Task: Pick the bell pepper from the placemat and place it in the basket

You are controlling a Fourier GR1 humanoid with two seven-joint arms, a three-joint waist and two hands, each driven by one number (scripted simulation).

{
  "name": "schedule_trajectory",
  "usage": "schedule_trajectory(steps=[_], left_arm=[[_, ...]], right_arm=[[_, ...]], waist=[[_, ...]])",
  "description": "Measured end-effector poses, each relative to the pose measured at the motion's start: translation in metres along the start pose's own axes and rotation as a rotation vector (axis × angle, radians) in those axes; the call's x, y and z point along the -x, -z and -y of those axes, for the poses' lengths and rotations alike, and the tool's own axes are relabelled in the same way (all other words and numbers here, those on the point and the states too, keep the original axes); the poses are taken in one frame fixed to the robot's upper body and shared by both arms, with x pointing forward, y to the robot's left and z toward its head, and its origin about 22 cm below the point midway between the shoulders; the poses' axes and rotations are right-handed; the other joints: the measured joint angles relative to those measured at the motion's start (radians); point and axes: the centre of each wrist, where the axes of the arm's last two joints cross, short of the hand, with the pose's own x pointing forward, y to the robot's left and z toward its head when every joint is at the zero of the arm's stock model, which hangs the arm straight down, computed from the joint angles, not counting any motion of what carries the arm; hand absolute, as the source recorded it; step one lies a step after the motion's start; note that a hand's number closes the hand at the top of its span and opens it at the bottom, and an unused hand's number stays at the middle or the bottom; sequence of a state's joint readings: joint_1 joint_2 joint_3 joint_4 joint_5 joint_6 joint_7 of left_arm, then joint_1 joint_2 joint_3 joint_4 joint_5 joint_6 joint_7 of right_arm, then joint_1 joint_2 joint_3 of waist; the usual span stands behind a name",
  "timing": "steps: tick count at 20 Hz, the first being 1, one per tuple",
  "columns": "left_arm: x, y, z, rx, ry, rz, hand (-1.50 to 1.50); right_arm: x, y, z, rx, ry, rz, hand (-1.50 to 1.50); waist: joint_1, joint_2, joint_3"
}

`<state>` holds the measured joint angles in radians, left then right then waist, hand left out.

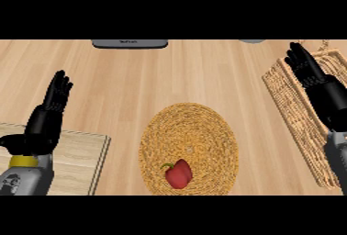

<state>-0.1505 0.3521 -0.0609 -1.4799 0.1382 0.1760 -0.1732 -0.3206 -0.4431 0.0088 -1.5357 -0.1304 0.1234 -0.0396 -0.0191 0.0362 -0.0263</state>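
Note:
A red bell pepper (179, 174) with a green stem lies on the near part of a round woven placemat (189, 137) in the middle of the wooden counter. The wicker basket (293, 98) stands at the right edge. My right hand (314, 78) is raised over the basket, fingers straight and open, well to the right of and beyond the pepper. At the left, my left hand (50, 110) rests open with its fingers up, apart from the placemat. Neither hand holds anything.
A light wooden cutting board (78, 156) lies at the lower left under my left forearm. A grey flat object (129, 43) sits at the far edge, and a small grey thing (252, 41) shows at the top right.

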Motion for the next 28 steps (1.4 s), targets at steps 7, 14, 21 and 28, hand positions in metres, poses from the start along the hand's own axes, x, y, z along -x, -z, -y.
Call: schedule_trajectory(steps=[7, 14, 21, 28], left_arm=[[0.013, 0.001, 0.004, 0.066, -0.013, -0.157, 0.0], [0.021, 0.005, -0.002, 0.078, -0.029, -0.332, 0.0], [0.013, 0.014, -0.022, 0.037, -0.036, -0.406, 0.0], [0.016, 0.011, -0.029, 0.017, -0.032, -0.434, 0.0]], right_arm=[[-0.06, 0.049, -0.084, -0.457, 0.149, 0.339, 1.5], [-0.111, 0.018, -0.193, -0.952, 0.012, 0.737, -1.5], [-0.137, -0.05, -0.267, -1.003, -0.125, 0.766, -1.5], [-0.185, -0.054, -0.266, -0.901, -0.624, 0.701, -1.5]], waist=[[0.107, -0.012, 0.021], [0.083, -0.03, 0.026], [0.026, -0.043, 0.026], [-0.001, -0.058, 0.023]])
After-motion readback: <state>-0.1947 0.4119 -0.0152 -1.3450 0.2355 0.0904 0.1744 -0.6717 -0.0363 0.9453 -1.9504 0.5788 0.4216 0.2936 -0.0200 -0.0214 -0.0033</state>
